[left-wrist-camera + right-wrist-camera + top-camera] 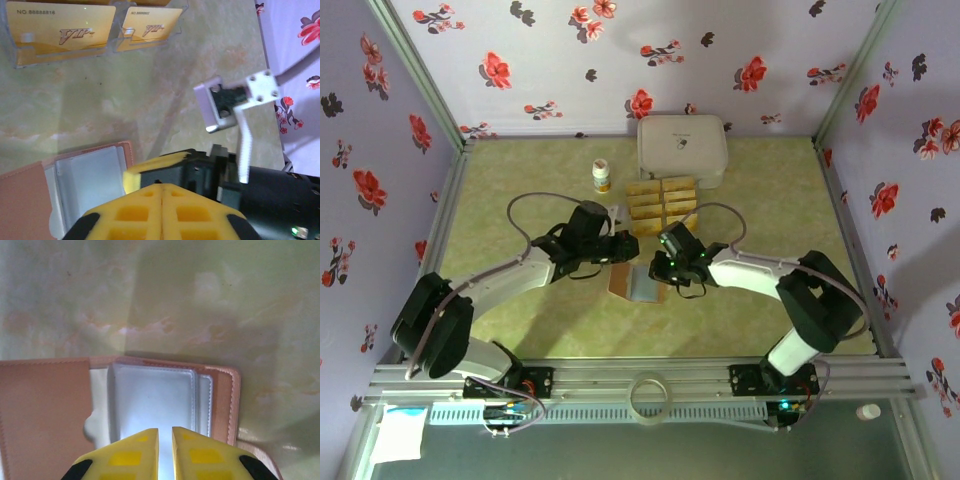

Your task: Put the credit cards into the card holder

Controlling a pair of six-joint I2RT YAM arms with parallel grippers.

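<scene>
The left jaws (162, 186) are pressed together with nothing between them, hanging well above the open edge of the holder (30, 195). The right jaws (165, 436) stand almost together, with a thin slit left. They sit over the holder's grey pockets (150, 395), and I cannot tell whether they pinch a pocket edge or only hover.

The holder lies unfolded and flat on the green marbled surface (520, 180), near its middle and between the two arms. Its pinkish flap is spread to one side and its grey pockets are bare. No card shows in them.

The cards (662, 200) are gold and stand in two short rows farther back, apart from the holder. From the left wrist, two of them (60, 32) are seen tilted in clear trays (150, 42), with "VIP" printed on their faces.

A white box (681, 150) sits just behind the cards, against the back wall. A small bottle (602, 176) stands upright to the left of the cards. A ring of tape (650, 392) lies on the rail between the arm bases.
</scene>
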